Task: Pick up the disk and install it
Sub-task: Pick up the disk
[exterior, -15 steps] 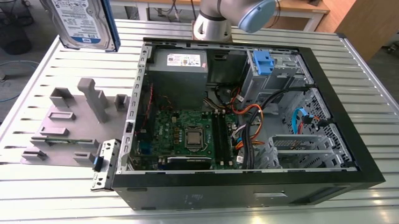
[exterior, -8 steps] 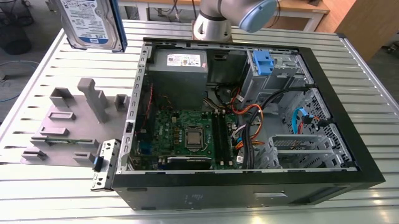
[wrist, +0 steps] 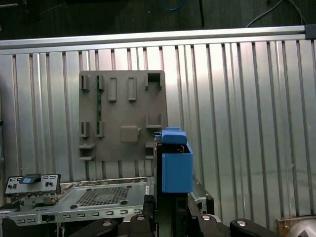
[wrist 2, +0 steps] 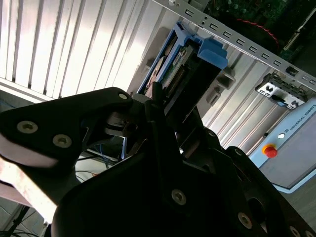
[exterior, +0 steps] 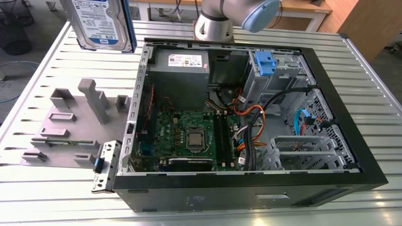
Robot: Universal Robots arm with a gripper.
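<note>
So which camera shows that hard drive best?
The exterior view: the disk shows its broad labelled face there, lifted clear. Both wrist views catch the disk edge-on, mostly its blue plastic rail.

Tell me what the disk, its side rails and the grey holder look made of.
By looks, the disk is probably metal: silvery edge around a glossy label. The side rails seem plastic: uniform matte blue, moulded. The grey holder seems plastic: dull, blocky.
</note>
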